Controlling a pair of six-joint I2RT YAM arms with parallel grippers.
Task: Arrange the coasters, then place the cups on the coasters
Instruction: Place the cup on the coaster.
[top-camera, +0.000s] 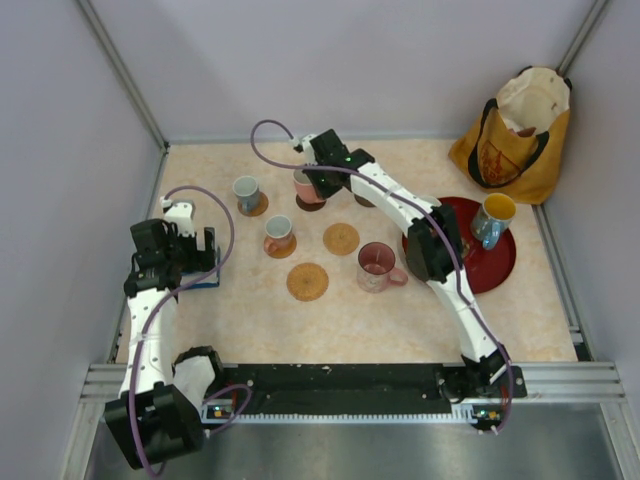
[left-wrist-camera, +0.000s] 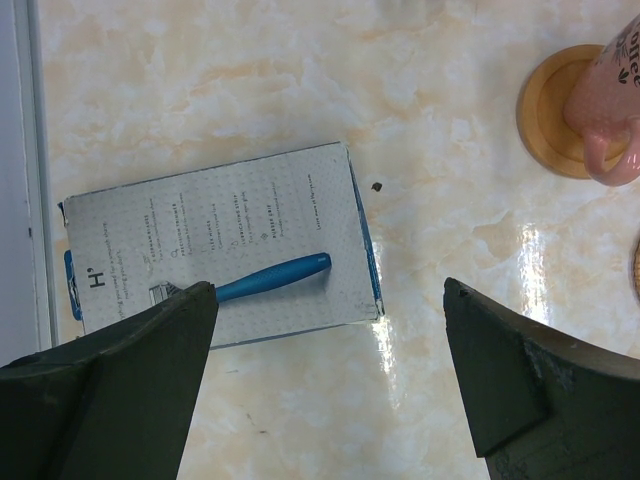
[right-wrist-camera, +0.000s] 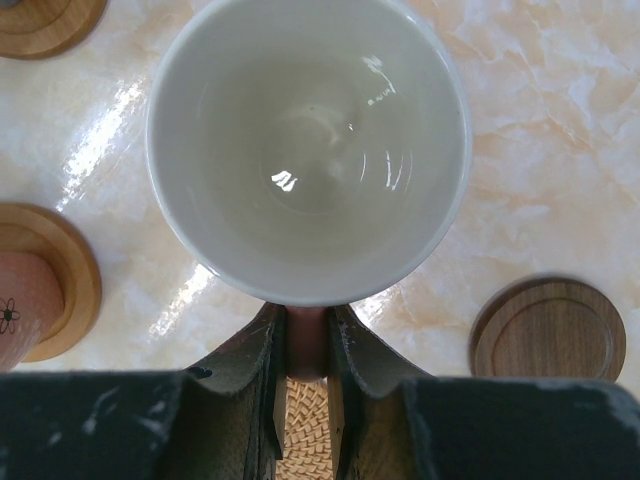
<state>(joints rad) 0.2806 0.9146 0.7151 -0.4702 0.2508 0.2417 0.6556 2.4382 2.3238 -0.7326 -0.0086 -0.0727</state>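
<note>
The right wrist view shows the right gripper (right-wrist-camera: 303, 335) with jaws clamped on the handle of the upright pink, white-lined cup (right-wrist-camera: 308, 150), a woven tan round coaster (right-wrist-camera: 303, 440) showing beneath them. The top view places the cup near the far edge of the beige marbled surface (top-camera: 350, 310), handle away from the pale grey far wall (top-camera: 350, 60). The left gripper (left-wrist-camera: 330, 300) has jaws wide and empty over a grey flat box (left-wrist-camera: 215, 240) at the left edge.

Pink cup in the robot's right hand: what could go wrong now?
The right hand pinches the pink cup only by its handle, so it might tip or slip. The woven coaster peeks out under the hand, so the cup may land off-centre. A second pink cup stands close and could get bumped.
</note>
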